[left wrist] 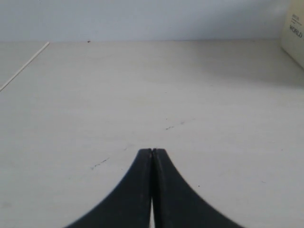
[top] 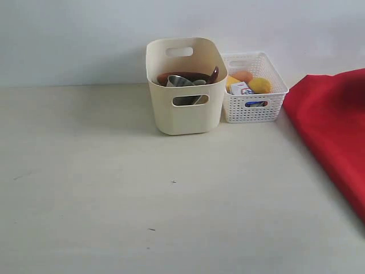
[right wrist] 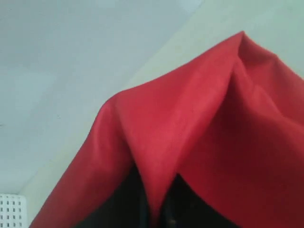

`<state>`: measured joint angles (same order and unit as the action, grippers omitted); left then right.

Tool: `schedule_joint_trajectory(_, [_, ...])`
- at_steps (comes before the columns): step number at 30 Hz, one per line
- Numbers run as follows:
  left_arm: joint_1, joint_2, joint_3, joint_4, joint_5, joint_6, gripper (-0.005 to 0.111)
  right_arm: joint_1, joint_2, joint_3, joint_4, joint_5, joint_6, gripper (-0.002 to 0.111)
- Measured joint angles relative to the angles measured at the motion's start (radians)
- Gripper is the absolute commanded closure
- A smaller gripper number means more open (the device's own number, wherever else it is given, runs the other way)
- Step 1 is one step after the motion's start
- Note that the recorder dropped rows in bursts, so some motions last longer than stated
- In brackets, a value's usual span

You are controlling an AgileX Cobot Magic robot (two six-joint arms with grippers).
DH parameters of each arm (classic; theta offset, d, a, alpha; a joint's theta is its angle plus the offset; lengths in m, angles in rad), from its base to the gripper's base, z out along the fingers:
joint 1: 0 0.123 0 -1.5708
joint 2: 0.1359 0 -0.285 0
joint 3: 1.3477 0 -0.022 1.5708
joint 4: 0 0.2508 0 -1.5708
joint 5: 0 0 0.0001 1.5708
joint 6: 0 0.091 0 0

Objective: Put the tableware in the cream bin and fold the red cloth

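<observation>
Nearest the cameras, the left gripper [left wrist: 152, 151] is hovering over bare tabletop, its two dark fingers pressed together with nothing between them. The right gripper [right wrist: 156, 214] is mostly hiding beneath the red cloth [right wrist: 199, 123]. Its dark fingers are closing on a narrow fold of the fabric, and the rest of the sheet is tenting up and draping around them. Neither arm is showing in the exterior view.

In that wider view, the pale table [top: 114, 188] is taking up the whole foreground and holding nothing. The red cloth is entering from the right edge as a broad slanted sheet. Its inner corner is lying near the white lattice basket [top: 254, 108] but apart from it.

Farther back, against the wall, the cream bin [top: 185, 117] is standing upright, just beside the basket. A steel cup [top: 179, 81], the rim of a brown plate [top: 188, 75] and a dark spoon handle [top: 214, 73] are showing inside it. The bowl is hard to make out there. The basket is holding yellow and orange food and a small carton.

Judging from this, the tableware step is looking finished and the folding of the cloth is under way. The next move is likely calling for the right gripper to let go of its pinched fold and then close again. The left gripper would need to spread its fingers before taking another corner.
</observation>
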<state>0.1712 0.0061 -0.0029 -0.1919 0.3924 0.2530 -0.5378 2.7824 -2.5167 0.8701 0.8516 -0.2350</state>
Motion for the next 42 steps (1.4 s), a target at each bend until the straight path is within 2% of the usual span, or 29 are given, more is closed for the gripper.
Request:
schedule_joint_trajectory(3, [0.006, 0.0, 0.0, 0.0, -0.004, 0.0, 0.107, 0.002, 0.012, -0.002, 0.019, -0.007, 0.003, 0.089])
schedule_joint_trajectory(7, [0.008, 0.0, 0.0, 0.0, -0.006, 0.0, 0.107, 0.0, 0.006, -0.002, -0.029, -0.005, 0.003, 0.052])
schedule_joint_trajectory(11, [0.008, 0.0, 0.0, 0.0, -0.006, 0.0, 0.107, -0.009, -0.047, -0.002, -0.214, 0.026, 0.005, 0.038])
schedule_joint_trajectory(17, [-0.009, 0.0, 0.0, 0.0, -0.008, 0.0, 0.107, -0.01, -0.209, -0.006, -0.523, 0.127, 0.031, 0.036])
schedule_joint_trajectory(22, [-0.027, 0.0, 0.0, 0.0, -0.008, 0.0, 0.107, 0.057, -0.303, -0.01, -0.57, 0.272, 0.009, 0.037])
schedule_joint_trajectory(25, [-0.027, 0.0, 0.0, 0.0, -0.008, 0.0, 0.107, 0.133, -0.343, 0.012, -0.572, 0.333, -0.008, 0.04])
schedule_joint_trajectory(32, [-0.027, 0.0, 0.0, 0.0, -0.008, 0.0, 0.107, 0.308, -0.447, 0.152, -0.701, 0.368, -0.009, 0.042])
schedule_joint_trajectory(38, [-0.027, 0.0, 0.0, 0.0, -0.008, 0.0, 0.107, 0.389, -0.59, 0.294, -0.773, 0.37, 0.024, 0.042])
schedule_joint_trajectory(42, [-0.027, 0.0, 0.0, 0.0, -0.008, 0.0, 0.107, 0.434, -0.693, 0.448, -0.827, 0.344, 0.036, 0.042])
